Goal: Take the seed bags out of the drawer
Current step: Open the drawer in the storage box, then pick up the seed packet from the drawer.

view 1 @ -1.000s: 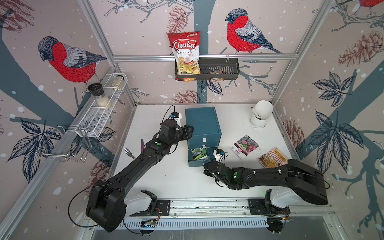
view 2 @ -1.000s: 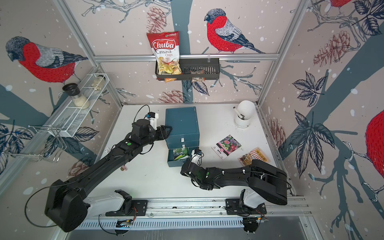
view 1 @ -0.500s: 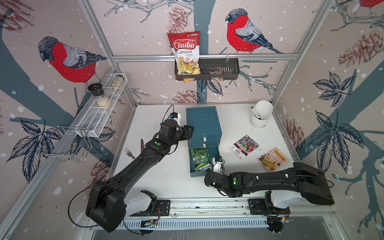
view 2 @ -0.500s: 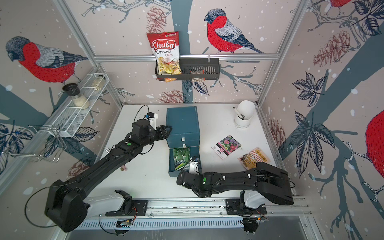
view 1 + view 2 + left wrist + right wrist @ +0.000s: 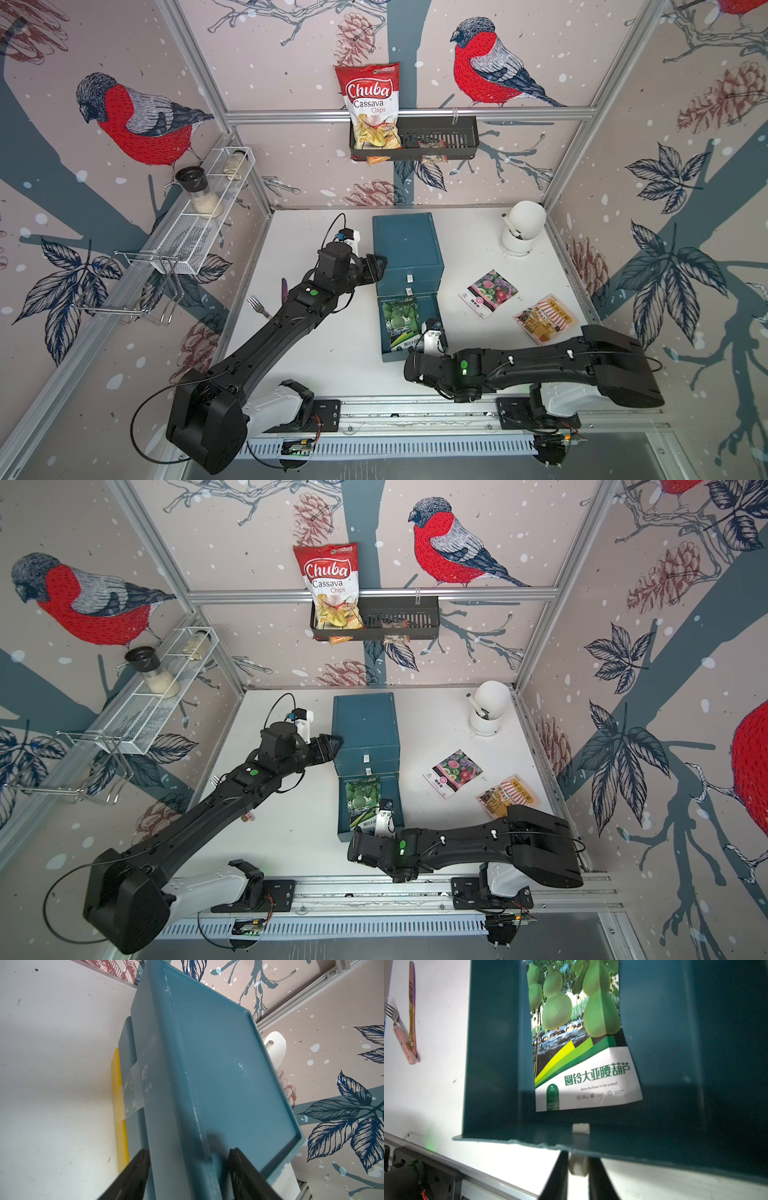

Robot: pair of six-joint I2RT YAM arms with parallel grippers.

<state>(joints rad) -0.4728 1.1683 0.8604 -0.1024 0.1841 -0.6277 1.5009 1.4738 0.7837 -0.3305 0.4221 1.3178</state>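
The teal cabinet (image 5: 405,245) (image 5: 363,725) stands mid-table with its lowest drawer (image 5: 432,316) (image 5: 395,791) pulled out. Inside lies the green seed bag (image 5: 400,322) (image 5: 363,798) (image 5: 581,1043), flat and printed with gourds. My right gripper (image 5: 578,1159) (image 5: 415,360) is at the drawer front, open a little, its fingers flanking the white knob (image 5: 578,1164). My left gripper (image 5: 376,266) (image 5: 189,1157) is open and straddles the cabinet's top left edge. The flower seed bag (image 5: 489,293) and the orange-yellow seed bag (image 5: 545,318) lie on the table to the right.
A white cup (image 5: 521,230) stands at the back right. A fork (image 5: 257,305) and a knife (image 5: 284,289) lie left of my left arm. The Chuba bag (image 5: 372,110) sits in a black wall basket (image 5: 449,137). A wire shelf (image 5: 199,232) holds jars.
The drawer has slid out toward the front with my right gripper on its knob, uncovering the green bag. The right jaws have now loosened. The left arm has stayed at the cabinet, its jaws widening.
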